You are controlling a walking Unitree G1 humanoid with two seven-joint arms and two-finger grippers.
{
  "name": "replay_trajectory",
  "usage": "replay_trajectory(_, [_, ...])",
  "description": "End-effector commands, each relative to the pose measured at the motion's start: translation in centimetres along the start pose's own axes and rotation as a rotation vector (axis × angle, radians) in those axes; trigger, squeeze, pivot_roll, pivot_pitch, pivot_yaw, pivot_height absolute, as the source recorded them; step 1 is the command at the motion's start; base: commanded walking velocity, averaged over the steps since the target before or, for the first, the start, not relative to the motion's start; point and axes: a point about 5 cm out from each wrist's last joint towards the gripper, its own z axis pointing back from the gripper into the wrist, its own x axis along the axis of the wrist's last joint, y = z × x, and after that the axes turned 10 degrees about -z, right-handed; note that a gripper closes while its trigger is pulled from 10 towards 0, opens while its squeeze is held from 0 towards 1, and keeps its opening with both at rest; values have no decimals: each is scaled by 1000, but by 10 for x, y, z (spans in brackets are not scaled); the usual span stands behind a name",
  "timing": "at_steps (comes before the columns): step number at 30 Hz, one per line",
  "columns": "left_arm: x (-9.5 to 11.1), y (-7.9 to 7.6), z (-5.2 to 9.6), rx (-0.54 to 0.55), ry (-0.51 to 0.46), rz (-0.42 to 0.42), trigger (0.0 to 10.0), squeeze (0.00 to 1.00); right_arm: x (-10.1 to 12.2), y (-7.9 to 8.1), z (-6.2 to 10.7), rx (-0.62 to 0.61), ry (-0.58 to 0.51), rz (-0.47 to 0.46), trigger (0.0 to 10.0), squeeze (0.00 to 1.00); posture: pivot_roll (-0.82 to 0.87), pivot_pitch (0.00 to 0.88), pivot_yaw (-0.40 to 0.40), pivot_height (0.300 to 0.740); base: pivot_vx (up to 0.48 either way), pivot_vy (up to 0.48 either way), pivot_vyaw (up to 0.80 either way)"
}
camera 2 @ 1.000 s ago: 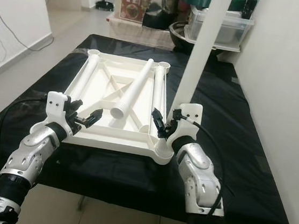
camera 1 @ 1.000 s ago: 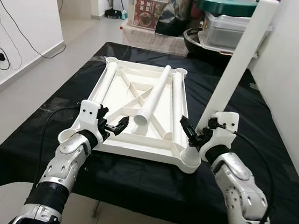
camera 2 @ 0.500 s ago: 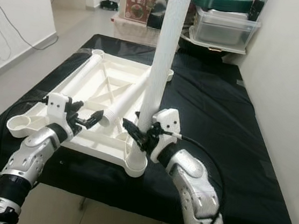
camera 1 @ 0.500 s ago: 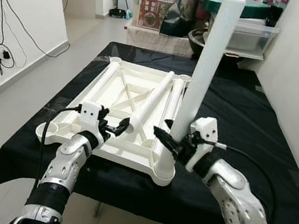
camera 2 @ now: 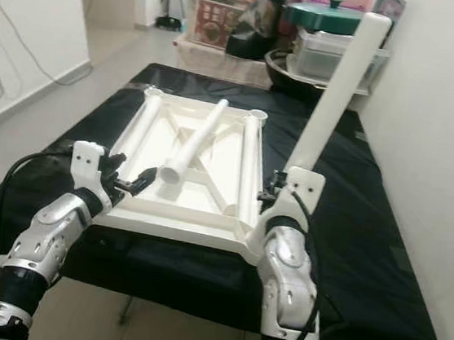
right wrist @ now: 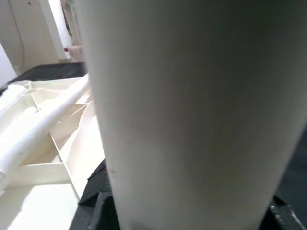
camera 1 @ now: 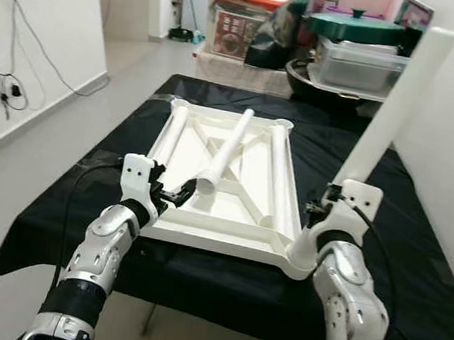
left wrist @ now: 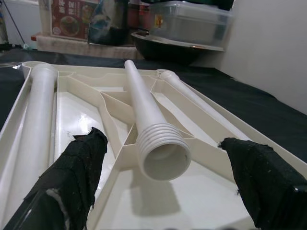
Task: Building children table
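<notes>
At about 9 o'clock in the head view, cables (camera 1: 11,47) trail down the white wall. At 7 o'clock the left gripper (camera 1: 177,194) hovers over the near left edge of the upturned white tabletop (camera 1: 243,209), its two black fingers (left wrist: 79,165) spread wide and holding nothing. In the left wrist view they stand either side of the threaded open end of a loose leg (camera 1: 225,149), which lies slanted across the tabletop's ribbed underside.

Two more legs lie along the tabletop's long sides, the left side leg (camera 1: 168,134) and the right side leg (camera 1: 281,176). The tabletop rests at the middle of a table draped in black cloth (camera 1: 416,241).

At 12 o'clock stands a box with a printed label (camera 1: 232,33), its writing too small to read; beside it are a green-lidded pot (camera 1: 357,25) and a clear storage bin (camera 1: 358,66).

At 4 o'clock the right gripper (camera 1: 320,215) clasps the standing leg (camera 1: 394,111) near its base, at the tabletop's near right corner socket (camera 1: 303,257); the leg tilts toward 1 o'clock.
</notes>
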Motion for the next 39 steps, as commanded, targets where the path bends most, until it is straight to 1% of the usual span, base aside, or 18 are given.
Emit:
replay_trajectory(1, [0,4,0,0,10,-17,10000,0,-14,4,-5,53,105,-41,10000,1000,47,0,-59,740,0,0,0])
replay_trajectory(3, [3,5,-1,-1,2,-20,10000,0,-6,8,-9,89,86,-53,10000,1000,47,0,-59,740,0,0,0])
replay_trajectory(4, [3,6,-2,3,2,-20,10000,0,-3,11,-10,116,89,-67,10000,0,35,0,-61,740,0,0,0])
replay_trajectory(11, [0,3,-3,10,3,-9,10000,0,18,30,-2,470,81,-78,10000,0,36,0,-71,740,0,0,0])
replay_trajectory(12, [0,0,-1,5,0,-3,10000,0,25,36,10,652,54,-47,10000,0,40,0,-75,740,0,0,0])
replay_trajectory(18, [-3,5,3,27,10,-6,10000,0,18,43,32,928,113,31,10000,0,53,0,-89,740,0,0,0])
replay_trajectory(20, [-3,5,3,27,10,-6,10000,0,18,43,32,928,113,31,10000,0,53,0,-89,740,0,0,0])
replay_trajectory(21, [-3,8,4,35,11,-11,10000,0,8,45,37,998,155,53,3922,0,52,0,-93,740,0,0,0])
replay_trajectory(22, [-3,8,4,35,11,-11,10000,0,8,45,37,998,155,53,3922,0,52,0,-93,740,0,0,0])
replay_trajectory(24, [-4,8,4,42,10,-8,10000,0,0,41,33,974,172,76,0,0,52,0,-91,740,0,0,0])
replay_trajectory(25, [-4,8,4,42,10,-8,10000,0,0,41,33,974,172,76,0,0,52,0,-91,740,0,0,0])
replay_trajectory(30, [-4,2,2,31,8,2,10000,0,-8,28,19,817,176,114,0,0,50,0,-86,740,0,0,0])
replay_trajectory(31, [-4,0,3,22,9,3,10000,0,-11,17,8,638,178,112,0,0,47,0,-78,740,0,0,0])
replay_trajectory(32, [-4,0,3,22,9,3,10000,0,-11,17,8,638,178,112,0,0,47,0,-78,740,0,0,0])
replay_trajectory(34, [-6,2,4,20,20,-3,10000,0,-19,-27,-11,73,151,91,0,0,43,0,-73,740,0,0,0])
replay_trajectory(35, [-6,2,4,20,20,-3,10000,0,-19,-27,-11,73,151,91,0,0,43,0,-73,740,0,0,0])
replay_trajectory(36, [-6,3,3,20,22,-5,10000,0,-24,-41,-10,-118,144,87,0,0,47,0,-70,740,0,0,0])
replay_trajectory(39, [-4,3,2,17,18,-5,10000,0,-26,-47,-8,-218,138,84,0,0,47,0,-70,740,0,0,0])
